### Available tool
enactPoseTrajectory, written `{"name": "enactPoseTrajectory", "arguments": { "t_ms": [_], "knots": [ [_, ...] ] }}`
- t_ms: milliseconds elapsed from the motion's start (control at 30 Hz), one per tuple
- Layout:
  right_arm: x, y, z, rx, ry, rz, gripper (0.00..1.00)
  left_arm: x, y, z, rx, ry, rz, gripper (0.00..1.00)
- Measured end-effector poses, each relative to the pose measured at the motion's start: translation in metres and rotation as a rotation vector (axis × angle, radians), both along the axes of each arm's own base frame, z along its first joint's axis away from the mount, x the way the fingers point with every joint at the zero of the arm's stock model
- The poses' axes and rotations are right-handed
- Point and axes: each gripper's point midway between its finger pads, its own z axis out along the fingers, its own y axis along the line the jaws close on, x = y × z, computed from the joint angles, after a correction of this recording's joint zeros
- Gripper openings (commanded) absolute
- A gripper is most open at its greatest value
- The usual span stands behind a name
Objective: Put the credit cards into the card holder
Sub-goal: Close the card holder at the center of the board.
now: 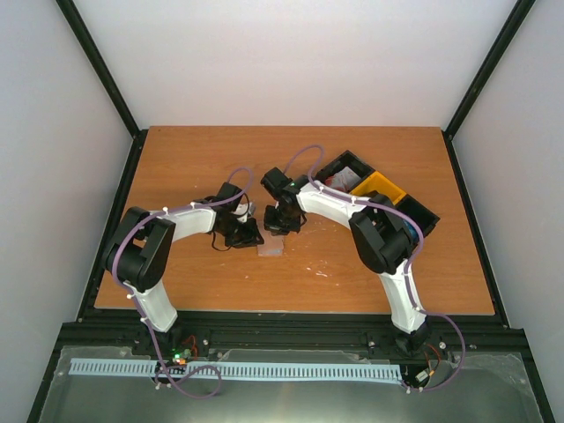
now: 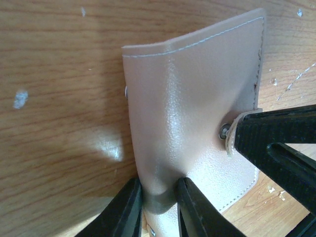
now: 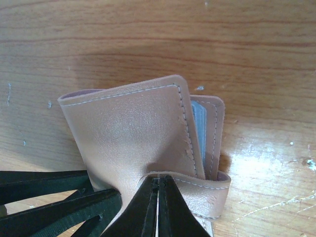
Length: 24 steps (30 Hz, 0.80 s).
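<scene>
The card holder (image 2: pixel 197 98) is a tan-pink folded wallet lying flat on the wooden table, small in the top view (image 1: pixel 270 248). My left gripper (image 2: pixel 160 200) is shut on its folded spine, one finger on each side. My right gripper (image 3: pixel 158 205) is shut on the wallet's strap (image 3: pixel 197 185), which carries a metal snap (image 2: pixel 224 131). Pale blue inner layers (image 3: pixel 199 128) show between the wallet's covers (image 3: pixel 128 128). Both grippers meet over the wallet at the table's middle: left (image 1: pixel 249 232), right (image 1: pixel 282 222). No loose credit cards show clearly.
A black bin (image 1: pixel 414 211) and a yellow bin (image 1: pixel 379 187) stand at the back right behind the right arm. Something pale (image 1: pixel 346 176) lies in the black bin's near-left part; I cannot tell what. The left gripper's fingers (image 3: pixel 54 197) show low left in the right wrist view.
</scene>
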Motion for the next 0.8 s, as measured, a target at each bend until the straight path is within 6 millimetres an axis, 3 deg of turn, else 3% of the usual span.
{"name": "enactPoseTrajectory", "arguments": {
  "t_ms": [267,500,667,800],
  "knots": [
    [0.001,0.003,0.003,0.058,-0.036,0.002,0.23,0.0,0.0,0.0,0.0,0.0,0.004,0.24],
    [0.002,-0.001,0.006,0.097,-0.095,0.017,0.22,0.002,0.0,0.002,0.0,-0.005,0.011,0.3],
    [0.001,0.0,0.005,0.127,-0.091,0.027,0.17,0.006,0.0,0.004,0.006,-0.016,0.02,0.39],
    [0.001,0.0,0.005,0.14,-0.095,0.035,0.11,0.011,0.001,0.005,0.014,-0.029,0.03,0.38]
  ]
}}
